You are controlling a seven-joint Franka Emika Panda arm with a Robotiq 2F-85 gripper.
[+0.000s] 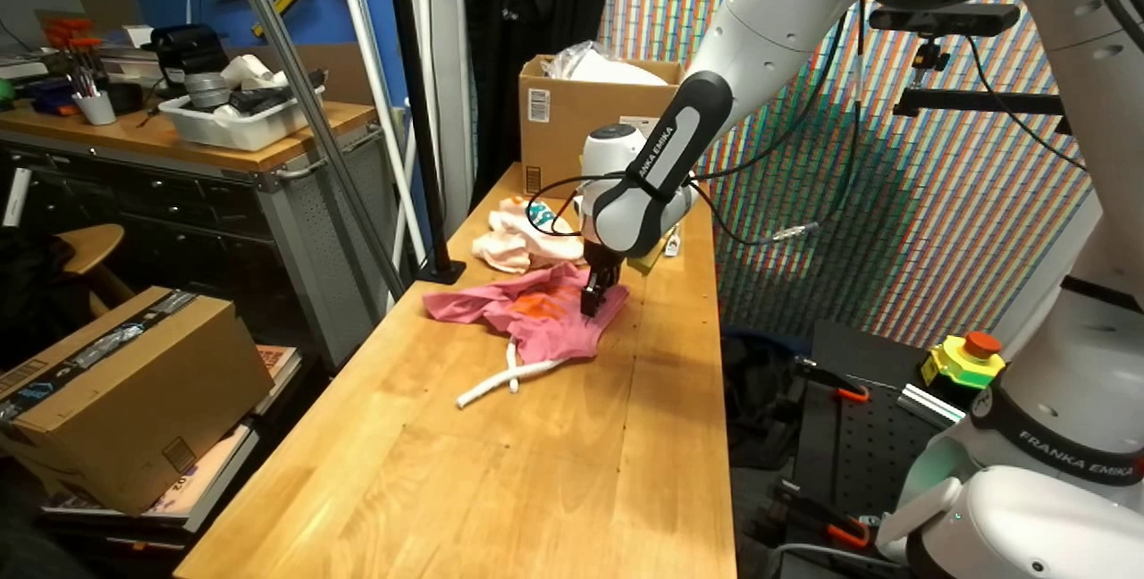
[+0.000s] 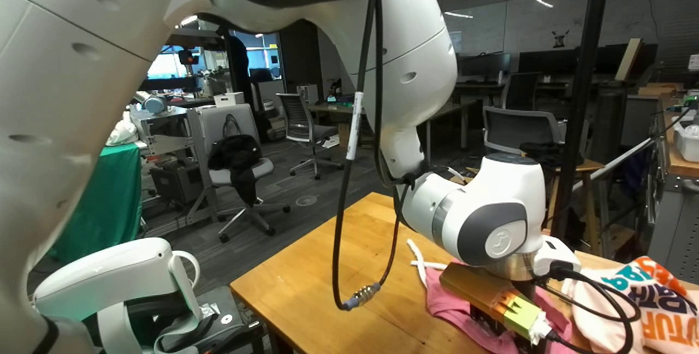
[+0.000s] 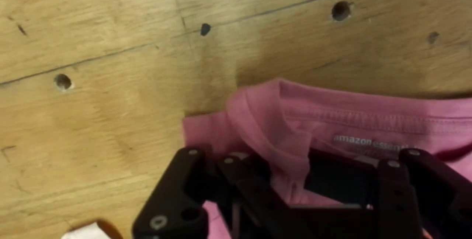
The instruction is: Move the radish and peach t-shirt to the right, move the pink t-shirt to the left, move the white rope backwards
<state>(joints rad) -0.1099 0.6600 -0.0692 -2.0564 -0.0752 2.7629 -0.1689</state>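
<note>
A pink t-shirt (image 1: 554, 338) with an orange patch lies crumpled on the table; it also shows under the arm in an exterior view (image 2: 453, 307). My gripper (image 1: 593, 300) is down at it. In the wrist view, the gripper (image 3: 289, 172) has its jaws close together on a bunched fold of the collar; the fingertips are partly hidden by the fabric. A pale peach t-shirt with orange and blue print (image 1: 523, 235) lies behind it; it also shows in an exterior view (image 2: 650, 310). A white rope (image 1: 500, 380) sticks out from under the pink t-shirt, partly covered.
The wooden table (image 1: 500, 490) runs long and narrow. A cardboard box (image 1: 590, 105) stands at its far end. A black upright post (image 1: 438, 266) stands at the table's edge beside the t-shirts. Arm cables (image 2: 344, 288) hang low over the table.
</note>
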